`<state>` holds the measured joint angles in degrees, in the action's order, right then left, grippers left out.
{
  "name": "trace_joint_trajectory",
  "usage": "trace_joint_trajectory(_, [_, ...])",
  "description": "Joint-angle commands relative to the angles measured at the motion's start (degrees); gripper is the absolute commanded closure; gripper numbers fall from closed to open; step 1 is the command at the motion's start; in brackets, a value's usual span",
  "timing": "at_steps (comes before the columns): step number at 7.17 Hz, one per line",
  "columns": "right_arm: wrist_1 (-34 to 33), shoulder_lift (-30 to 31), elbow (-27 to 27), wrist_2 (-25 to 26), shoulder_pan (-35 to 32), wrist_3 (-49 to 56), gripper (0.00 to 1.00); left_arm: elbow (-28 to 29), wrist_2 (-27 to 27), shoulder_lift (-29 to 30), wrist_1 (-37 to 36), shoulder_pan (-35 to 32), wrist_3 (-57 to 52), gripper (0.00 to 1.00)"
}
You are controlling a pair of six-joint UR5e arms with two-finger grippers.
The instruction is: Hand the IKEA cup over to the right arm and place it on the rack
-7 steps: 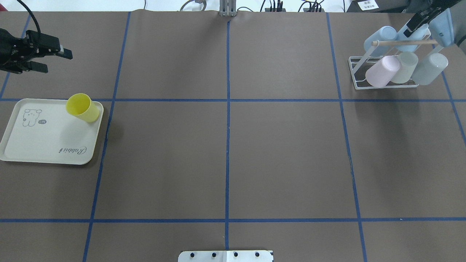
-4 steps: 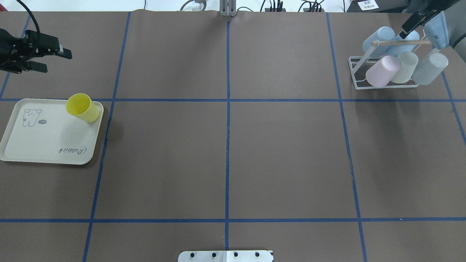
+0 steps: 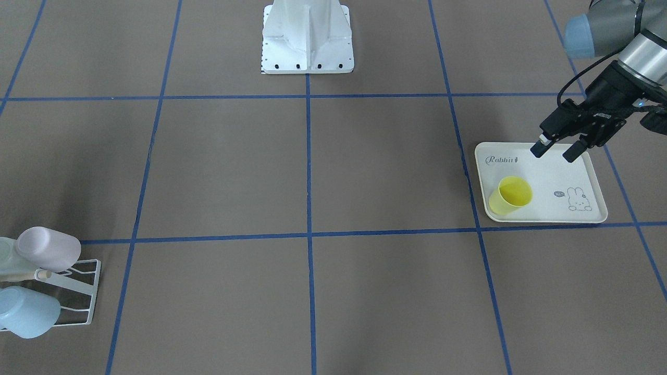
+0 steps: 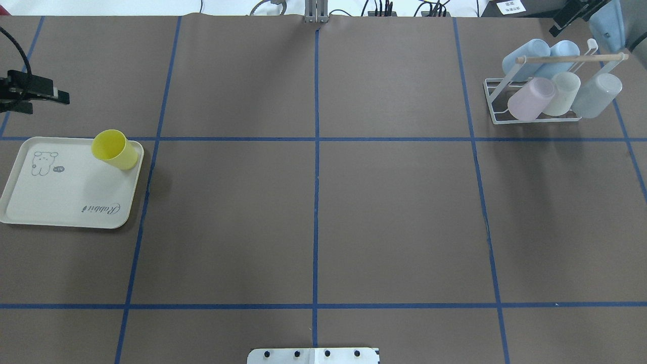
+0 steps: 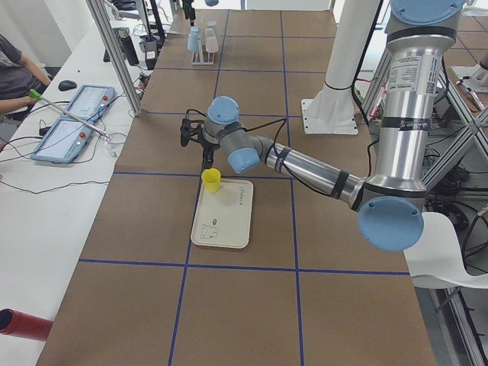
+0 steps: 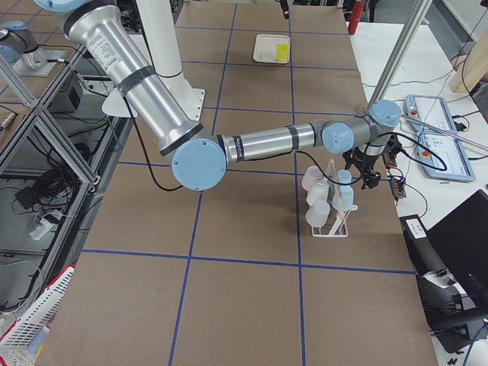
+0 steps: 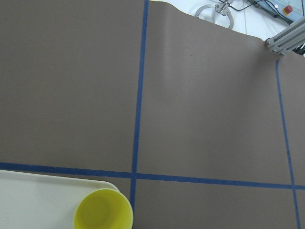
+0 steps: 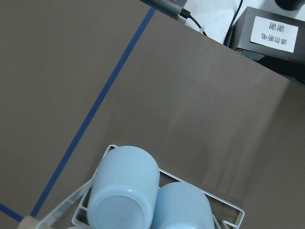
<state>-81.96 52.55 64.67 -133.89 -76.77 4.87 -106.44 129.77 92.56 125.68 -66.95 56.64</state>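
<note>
Shows a round yellow plastic cup (image 4: 115, 149) standing upright, mouth up and empty inside, in one corner of a cream rectangular tray with a rabbit drawing (image 4: 50, 202). Nothing else on that tray. Finds the black two-finger left gripper (image 3: 553, 154) raised above the tray, near the cup but not touching it, jaws parted wide and gripping nothing. Reads as partway through the job: pick-up of the yellow cup not yet begun, hand-over and racking both to come. Calls next for lowering the parted jaws around the cup's wall, closing on it, then carrying it away from the tray toward the grey tubular right arm (image 6: 267, 141). Places the small white wire rack with a light wooden rod (image 4: 493, 101) well apart from the tray, at the opposite end of the brown table with blue tape lines (image 4: 313, 227). Counts five upturned cups on its prongs: two pale blue cups (image 4: 525, 53), a pink cup (image 4: 530, 98), an off-white cup (image 4: 562, 92) and a grey-blue cup (image 4: 597, 95). Catches the right gripper (image 4: 566, 19) only as a dark sliver, likewise well apart from the tray; cannot tell the set of its jaws.
</note>
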Motion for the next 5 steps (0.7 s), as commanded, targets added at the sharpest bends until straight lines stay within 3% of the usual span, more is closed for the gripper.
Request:
trace_joint_trajectory(1, [-0.1,0.9,3.2,-5.0,-0.8,-3.9,0.02,-0.1,-3.4,-1.5,-7.9,0.7,-7.3,0.0])
trace_joint_trajectory(3, [-0.1,4.4,9.0,-5.1,-0.8,-7.6,0.02,0.1,-3.3,-1.1,-15.5,0.9,-15.4,0.0])
trace_joint_trajectory(5, [-0.1,4.8,9.3,-5.1,-0.8,-7.9,0.02,0.7,-3.0,-1.3,-16.3,1.3,-17.6,0.0])
